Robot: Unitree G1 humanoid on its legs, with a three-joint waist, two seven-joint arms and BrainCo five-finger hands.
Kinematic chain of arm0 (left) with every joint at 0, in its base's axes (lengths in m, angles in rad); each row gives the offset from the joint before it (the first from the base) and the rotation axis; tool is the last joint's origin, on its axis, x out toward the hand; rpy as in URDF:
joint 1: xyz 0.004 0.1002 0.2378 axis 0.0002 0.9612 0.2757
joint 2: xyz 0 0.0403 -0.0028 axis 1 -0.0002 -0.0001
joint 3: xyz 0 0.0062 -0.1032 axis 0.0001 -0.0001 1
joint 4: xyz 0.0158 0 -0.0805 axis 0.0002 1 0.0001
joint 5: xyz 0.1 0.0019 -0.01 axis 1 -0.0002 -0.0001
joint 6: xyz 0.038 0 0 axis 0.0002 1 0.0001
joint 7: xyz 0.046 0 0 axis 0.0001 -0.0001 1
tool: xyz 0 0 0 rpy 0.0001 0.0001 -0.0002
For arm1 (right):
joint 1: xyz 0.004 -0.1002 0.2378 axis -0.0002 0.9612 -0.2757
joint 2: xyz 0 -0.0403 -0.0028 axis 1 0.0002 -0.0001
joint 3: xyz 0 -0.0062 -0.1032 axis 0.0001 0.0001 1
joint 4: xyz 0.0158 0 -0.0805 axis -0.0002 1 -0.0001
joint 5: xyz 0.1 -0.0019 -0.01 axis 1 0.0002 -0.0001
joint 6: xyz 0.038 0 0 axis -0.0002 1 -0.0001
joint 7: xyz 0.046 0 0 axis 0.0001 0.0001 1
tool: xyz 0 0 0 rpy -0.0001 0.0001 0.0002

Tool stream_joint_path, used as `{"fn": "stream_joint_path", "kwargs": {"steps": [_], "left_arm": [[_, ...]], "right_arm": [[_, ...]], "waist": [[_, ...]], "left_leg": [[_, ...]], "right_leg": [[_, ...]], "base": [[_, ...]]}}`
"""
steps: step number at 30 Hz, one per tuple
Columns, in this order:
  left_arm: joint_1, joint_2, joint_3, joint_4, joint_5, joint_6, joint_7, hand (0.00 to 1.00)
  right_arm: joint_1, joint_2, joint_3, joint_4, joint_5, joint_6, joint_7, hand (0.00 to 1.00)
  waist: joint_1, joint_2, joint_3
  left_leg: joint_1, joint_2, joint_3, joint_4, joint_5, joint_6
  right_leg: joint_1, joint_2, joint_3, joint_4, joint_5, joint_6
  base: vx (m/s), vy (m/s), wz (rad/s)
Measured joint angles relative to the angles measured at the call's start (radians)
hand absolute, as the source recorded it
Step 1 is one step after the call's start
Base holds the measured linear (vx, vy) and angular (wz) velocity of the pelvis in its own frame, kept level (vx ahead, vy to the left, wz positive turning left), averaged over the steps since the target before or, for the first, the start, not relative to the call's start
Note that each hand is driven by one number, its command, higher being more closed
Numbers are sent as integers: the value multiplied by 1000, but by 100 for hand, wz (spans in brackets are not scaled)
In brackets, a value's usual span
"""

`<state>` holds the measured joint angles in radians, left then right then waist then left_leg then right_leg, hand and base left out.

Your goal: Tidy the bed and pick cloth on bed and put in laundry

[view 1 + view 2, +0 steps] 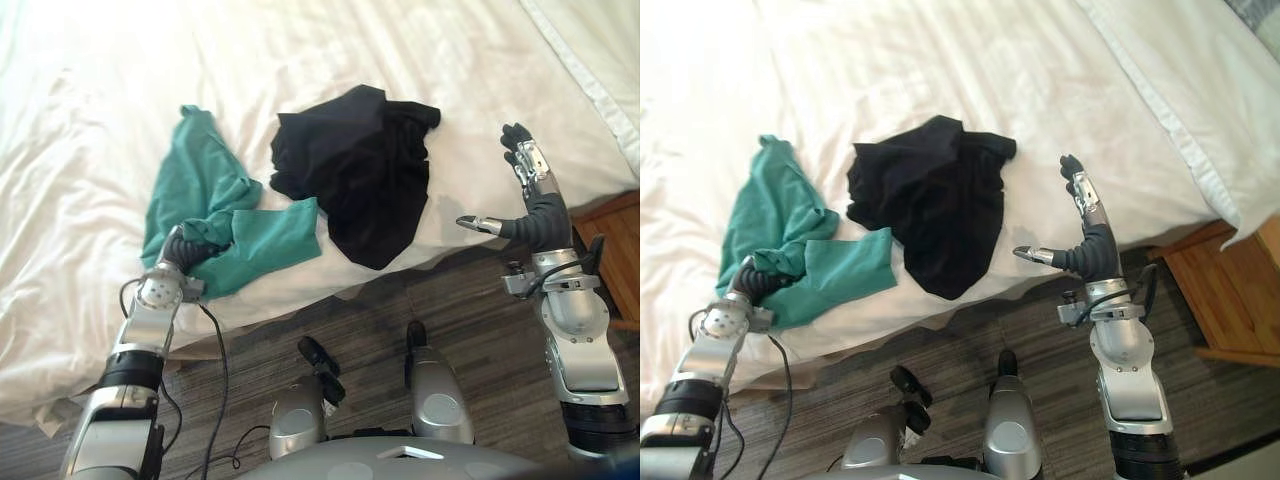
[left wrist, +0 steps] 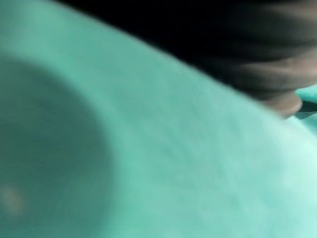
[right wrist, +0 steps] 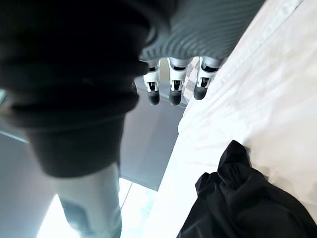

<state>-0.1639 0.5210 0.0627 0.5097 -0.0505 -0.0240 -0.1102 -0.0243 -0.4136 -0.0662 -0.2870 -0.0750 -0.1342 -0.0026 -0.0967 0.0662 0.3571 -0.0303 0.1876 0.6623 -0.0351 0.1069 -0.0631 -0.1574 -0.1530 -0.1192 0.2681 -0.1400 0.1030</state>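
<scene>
Early: teal cloth (image 1: 200, 190) at 9 o'clock buries left robot hand (image 1: 192, 250), grip untellable; black cloth (image 1: 355, 170) untouched; right robot hand (image 1: 530, 182) wide.

wooden nightstand (image 1: 1230, 295) on dark plank floor (image 1: 950, 345)

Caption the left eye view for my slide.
Robot's left hand buried in teal cloth at the bed edge, black cloth beside it, right hand open and empty.
</scene>
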Motion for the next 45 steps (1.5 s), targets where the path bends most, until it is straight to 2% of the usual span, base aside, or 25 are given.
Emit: {"fn": "stream_joint_path", "kwargs": {"steps": [1, 3, 6, 7, 8, 12, 17, 19, 21, 24, 26, 28, 33, 34, 36, 38, 39, 41, 42, 43, 45], "left_arm": [[17, -4, -1, -19, -18, -5, -24, 100], [88, -21, -4, -88, -76, -10, -120, 100], [153, -61, -5, -151, -108, 0, -188, 100], [190, -92, -14, -195, -115, 17, -210, 100], [204, -104, -20, -208, -115, 26, -213, 100], [239, -160, -36, -256, -112, 113, -218, 100], [220, -154, -31, -334, -55, 199, -235, 100], [196, -140, -32, -348, -60, 221, -246, 100], [169, -123, -33, -349, -88, 249, -260, 100], [115, -102, -34, -348, -137, 293, -293, 100], [76, -98, -36, -347, -171, 305, -319, 100], [40, -95, -48, -332, -180, 305, -330, 100], [-45, -77, -75, -219, -215, 291, -350, 100], [-69, -78, -83, -181, -215, 275, -350, 100], [-104, -81, -100, -109, -214, 244, -350, 100], [-142, -100, -104, 18, -210, 179, -343, 100], [-144, -107, -103, 41, -209, 164, -340, 100], [-154, -138, -128, 111, -191, 93, -316, 100], [-156, -144, -138, 122, -191, 79, -310, 100], [-155, -164, -149, 145, -170, 51, -293, 100], [-153, -187, -165, 160, -153, 25, -262, 100]], "right_arm": [[-6, -4, -1, 12, -13, 12, 0, 0], [-32, -8, -2, 52, -56, 58, -1, 0], [-58, -23, 12, 82, -95, 87, -1, 0], [-76, -33, 21, 97, -119, 104, -1, 0], [-86, -36, 27, 107, -128, 109, -1, 0], [-186, -38, 83, 207, -146, 148, -6, 0], [-348, -38, 144, 357, -145, 183, -24, 0], [-402, -38, 153, 408, -145, 185, -33, 0], [-461, -39, 161, 465, -144, 187, -34, 0], [-611, -54, 180, 621, -145, 198, -24, 0], [-689, -107, 218, 708, -146, 217, 1, 0], [-748, -137, 240, 779, -152, 232, 15, 0], [-895, -202, 310, 936, -304, 260, 60, 0], [-925, -217, 319, 960, -340, 264, 81, 100], [-955, -222, 323, 984, -406, 265, 122, 100], [-980, -221, 322, 987, -521, 264, 193, 100], [-983, -221, 321, 988, -539, 264, 197, 100], [-994, -199, 294, 1026, -568, 262, 196, 100], [-999, -189, 284, 1038, -574, 262, 192, 100], [-1003, -171, 274, 1066, -570, 261, 161, 100], [-999, -137, 273, 1101, -524, 262, 109, 100]], "waist": [[5, -3, -3], [25, -19, -13], [42, -29, -21], [56, -33, -23], [61, -35, -24], [94, -56, -17], [152, -122, 27], [166, -136, 36], [171, -137, 39], [194, -115, 58], [210, -96, 68], [222, -86, 75], [224, -82, 80], [227, -82, 80], [229, -82, 80], [227, -87, 81], [227, -90, 82], [227, -96, 80], [226, -98, 80], [226, -105, 79], [223, -118, 77]], "left_leg": [[1, -1, -11, 0, 1, 1], [9, -5, -43, 0, 2, 3], [11, -11, -76, -4, 5, 9], [11, -15, -90, -12, 10, 14], [10, -16, -96, -18, 14, 15], [-28, -10, -137, -20, 35, 18], [-80, 19, -167, -9, 52, 18], [-105, 18, -175, -12, 59, 21], [-133, 17, -179, -19, 70, 26], [-172, 15, -181, -40, 97, 37], [-203, 15, -192, -56, 116, 43], [-236, 15, -206, -62, 134, 47], [-288, 13, -226, -62, 145, 53], [-303, 13, -229, -62, 146, 52], [-322, 14, -230, -62, 146, 52], [-338, 14, -230, -62, 144, 48], [-337, 14, -229, -62, 143, 47], [-334, 12, -230, -63, 142, 46], [-332, 11, -231, -63, 142, 46], [-325, 11, -230, -63, 142, 46], [-312, 12, -228, -63, 142, 46]], "right_leg": [[10, -1, -8, -6, 0, 0], [51, -5, -32, -26, 0, 0], [82, -9, -53, -44, 0, 1], [95, -9, -63, -58, 1, 2], [97, -8, -66, -61, 1, 2], [96, 1, -105, -77, 9, 2], [93, 36, -120, -133, 58, -14], [74, 37, -116, -136, 62, -19], [53, 40, -114, -146, 69, -23], [9, 45, -113, -154, 85, -22], [-22, 50, -118, -158, 95, -24], [-52, 53, -123, -159, 101, -23], [-92, 51, -143, -159, 107, -22], [-106, 52, -144, -159, 109, -21], [-124, 53, -143, -164, 115, -20], [-133, 55, -144, -179, 130, -21], [-130, 55, -143, -186, 133, -20], [-121, 55, -146, -198, 139, -18], [-117, 54, -146, -199, 139, -18], [-111, 55, -146, -201, 140, -19], [-97, 56, -145, -206, 140, -19]], "base": [[49, -22, 41], [45, -26, 40], [14, -13, 37], [6, -11, 29], [-1, -13, 30], [-3, -20, 30], [-11, -15, 14], [-23, 26, 15], [-22, 23, 10], [-36, 21, 2], [-25, -3, 7], [4, -16, 10], [19, -9, 10], [0, 0, 0], [0, 0, 0], [0, 0, 0], [0, 0, 0], [8, 1, 2], [0, 0, 0], [0, 0, 0], [27, -15, -2]]}}
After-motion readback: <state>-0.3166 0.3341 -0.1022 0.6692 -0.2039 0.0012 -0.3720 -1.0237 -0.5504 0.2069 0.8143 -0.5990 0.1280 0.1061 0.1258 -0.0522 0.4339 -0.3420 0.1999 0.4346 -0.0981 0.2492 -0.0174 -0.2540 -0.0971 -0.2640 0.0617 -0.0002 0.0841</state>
